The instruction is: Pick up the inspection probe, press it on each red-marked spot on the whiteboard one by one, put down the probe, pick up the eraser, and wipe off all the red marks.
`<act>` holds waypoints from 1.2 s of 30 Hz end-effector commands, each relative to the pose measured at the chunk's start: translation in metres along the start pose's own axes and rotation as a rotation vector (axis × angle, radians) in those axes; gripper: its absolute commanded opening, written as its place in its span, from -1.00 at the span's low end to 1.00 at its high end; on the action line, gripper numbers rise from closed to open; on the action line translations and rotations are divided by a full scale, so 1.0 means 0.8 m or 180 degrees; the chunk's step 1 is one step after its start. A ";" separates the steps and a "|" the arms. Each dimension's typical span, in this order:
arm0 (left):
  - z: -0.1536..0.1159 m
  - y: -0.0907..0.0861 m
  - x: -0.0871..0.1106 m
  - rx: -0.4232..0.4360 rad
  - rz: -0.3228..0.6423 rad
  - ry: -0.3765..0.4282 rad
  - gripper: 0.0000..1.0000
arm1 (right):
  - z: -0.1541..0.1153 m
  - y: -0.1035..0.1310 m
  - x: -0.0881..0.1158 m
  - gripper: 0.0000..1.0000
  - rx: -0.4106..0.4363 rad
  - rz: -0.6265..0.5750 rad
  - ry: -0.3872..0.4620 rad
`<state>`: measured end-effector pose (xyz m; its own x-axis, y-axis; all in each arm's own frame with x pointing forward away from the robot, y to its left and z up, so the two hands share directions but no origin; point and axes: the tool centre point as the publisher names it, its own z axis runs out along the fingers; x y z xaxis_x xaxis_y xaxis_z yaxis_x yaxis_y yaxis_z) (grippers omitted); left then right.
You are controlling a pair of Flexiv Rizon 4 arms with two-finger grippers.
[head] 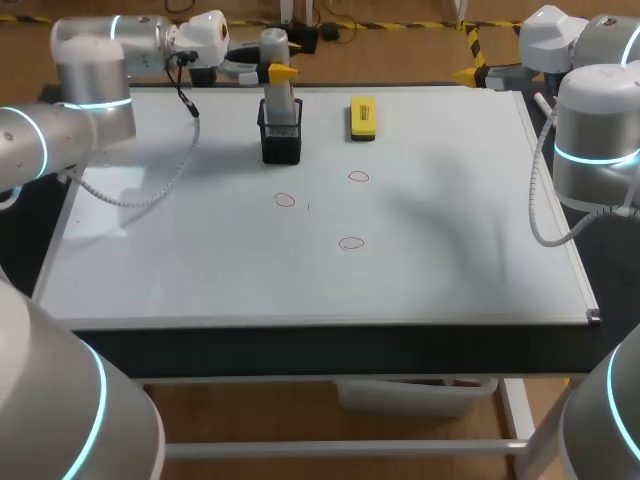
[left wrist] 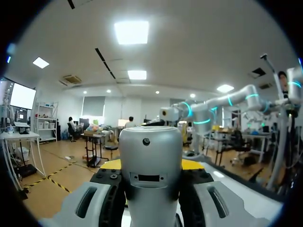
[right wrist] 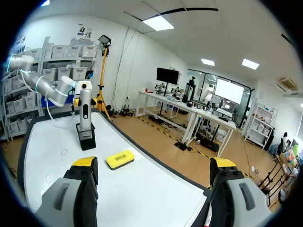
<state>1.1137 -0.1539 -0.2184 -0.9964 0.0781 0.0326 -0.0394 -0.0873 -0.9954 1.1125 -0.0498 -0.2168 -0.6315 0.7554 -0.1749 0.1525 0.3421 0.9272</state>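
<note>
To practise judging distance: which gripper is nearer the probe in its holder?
Left. The left gripper is at the top of the probe; the right gripper sits well off to the side, past the eraser.

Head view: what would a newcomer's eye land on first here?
The grey inspection probe standing upright in a black holder near the whiteboard's far edge draws the eye first, with the left pincer at its top. The yellow eraser lies just right of it, and three red marks sit near the board's middle.
</note>
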 end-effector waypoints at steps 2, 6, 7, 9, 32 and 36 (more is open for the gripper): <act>0.006 -0.022 0.010 -0.0096 0.0002 -0.0142 -1.00 | 0.000 0.000 0.000 1.00 0.0005 -0.0001 0.0003; 0.005 -0.033 0.012 -0.0112 0.0022 -0.0143 -1.00 | 0.000 0.000 0.000 1.00 0.0005 -0.0001 0.0003; 0.005 -0.035 0.012 -0.0117 0.0021 -0.0152 -1.00 | 0.000 0.000 0.000 1.00 0.0005 -0.0001 0.0003; 0.004 -0.039 0.012 -0.0121 0.0020 -0.0159 -1.00 | 0.000 0.000 0.000 1.00 0.0005 -0.0001 0.0003; -0.047 -0.074 0.051 -0.0138 0.0129 -0.0461 -1.00 | 0.000 0.000 0.000 1.00 0.0005 -0.0001 0.0003; -0.068 -0.068 0.060 -0.0197 0.0194 -0.0564 -1.00 | 0.000 0.000 0.000 1.00 0.0005 -0.0001 0.0003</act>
<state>1.0858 -0.1015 -0.1709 -0.9997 0.0187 -0.0126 0.0120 -0.0329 -0.9994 1.1125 -0.0498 -0.2167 -0.6315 0.7554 -0.1749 0.1525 0.3421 0.9272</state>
